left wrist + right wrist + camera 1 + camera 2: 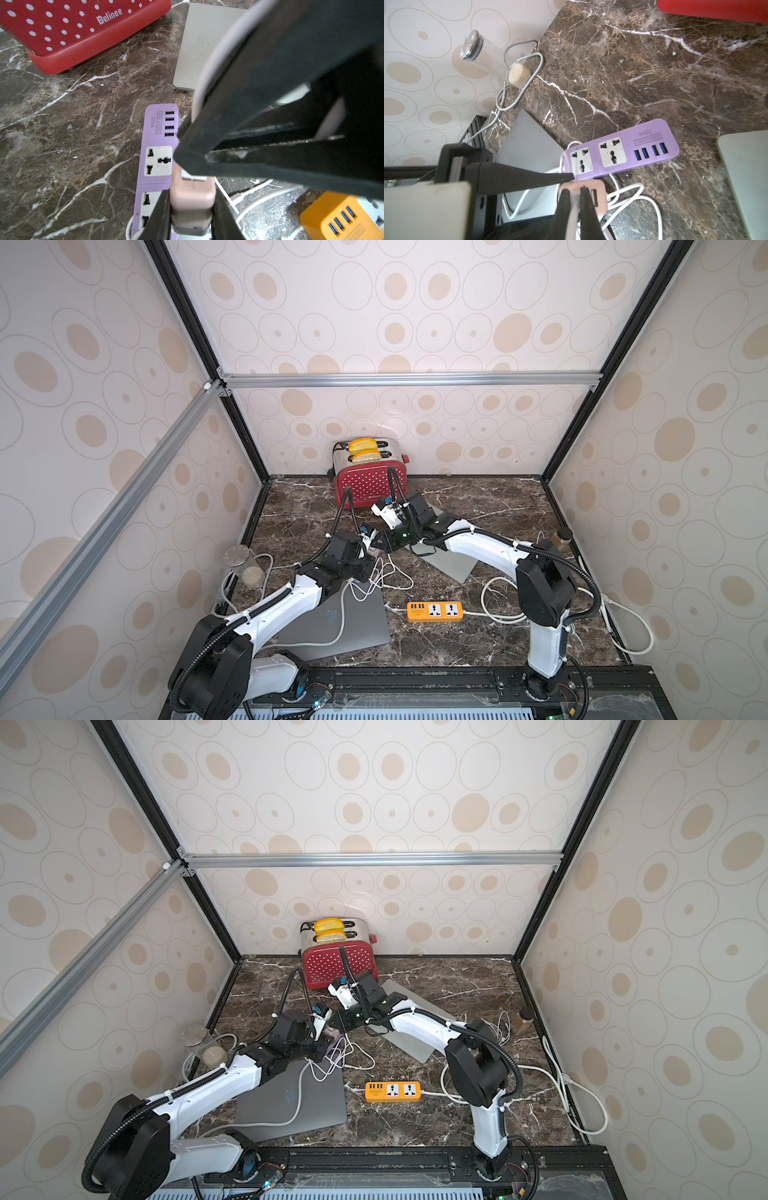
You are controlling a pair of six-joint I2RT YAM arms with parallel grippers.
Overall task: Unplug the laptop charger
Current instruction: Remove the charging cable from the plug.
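Left gripper [191, 190] is clamped across the two flat sides of the pink charger brick [193, 207]. It holds the brick just over the near end of the purple power strip [623, 151], near the middle of the marble table [478, 510]. Both sockets of the strip look empty in the right wrist view. The right gripper [574, 190] is pinched together on the white plug [193, 177] where it enters the brick's face. The brick looks small, light and rigid, and its smooth plastic could slip, so the broad flat sides are probably the best hold. The white cable [652, 203] is thin and limp, so a pull is better taken on the stiff plug housing than on the cord. The brick is a pale pink block with rounded corners, slightly scuffed, with a spare USB port [594, 197] beside the plug. Whether the plug sits fully home cannot be told, since the fingers cover the joint.
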